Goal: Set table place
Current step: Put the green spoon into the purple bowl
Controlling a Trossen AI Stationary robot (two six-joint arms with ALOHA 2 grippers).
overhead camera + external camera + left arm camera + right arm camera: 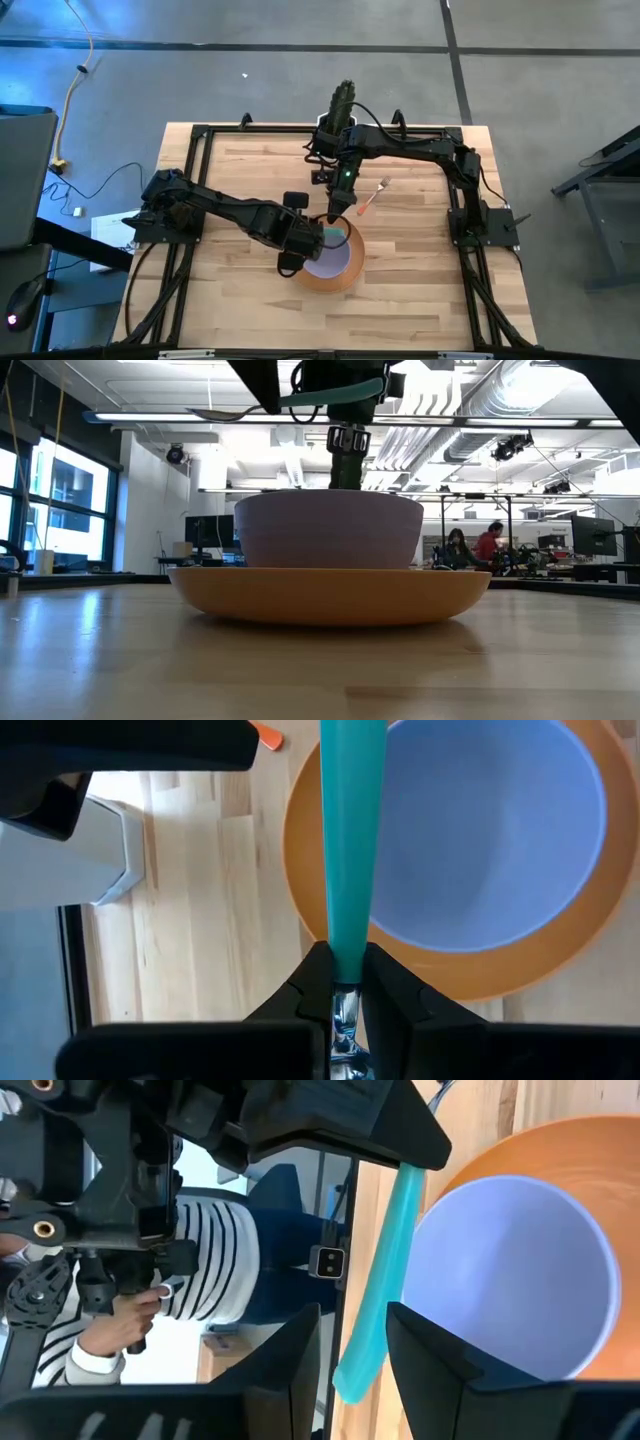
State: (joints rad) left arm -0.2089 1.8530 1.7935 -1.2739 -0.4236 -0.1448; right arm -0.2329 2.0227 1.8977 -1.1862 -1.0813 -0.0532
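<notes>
While the lilac bowl point(330, 255) sits inside the orange plate point(338, 278) near the middle of the desk point(420, 300), the left gripper point(312, 238) hovers just left of the bowl. Its fingers point(300, 995) are clamped on the metal neck of the spoon point(350, 850), whose teal handle extends toward the right gripper. The right gripper point(355, 1345) hangs above the bowl's far edge; its fingers point(290, 1350) stand parted on either side of the handle. The orange-handled fork point(373, 196) lies on the desk, right of and beyond the plate.
</notes>
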